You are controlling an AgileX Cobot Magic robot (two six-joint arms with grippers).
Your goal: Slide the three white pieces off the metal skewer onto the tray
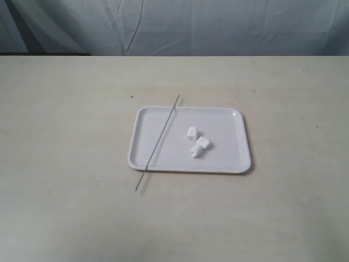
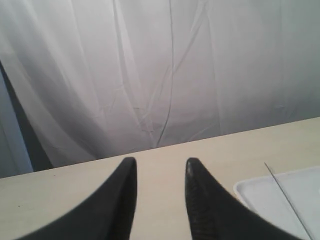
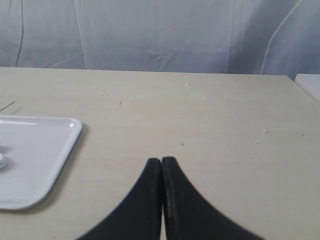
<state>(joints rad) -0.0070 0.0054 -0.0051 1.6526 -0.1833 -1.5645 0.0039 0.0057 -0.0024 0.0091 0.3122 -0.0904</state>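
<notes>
- The left gripper point(image 2: 160, 162) has dark, tapered jaws standing apart; the right gripper point(image 3: 161, 160) has its jaws pressed together.
- A thin, straight metal skewer point(image 1: 158, 142) slants across the tray's left side, both tips overhanging the smooth pale table point(image 1: 65, 164).
- The flat white plastic tray point(image 1: 229, 161) has rounded corners.
- Three white pieces point(image 1: 203, 142), soft rounded cubes, cluster mid-tray, clear of the skewer.
- A wrinkled pale curtain point(image 1: 218, 27) hangs behind.
</notes>
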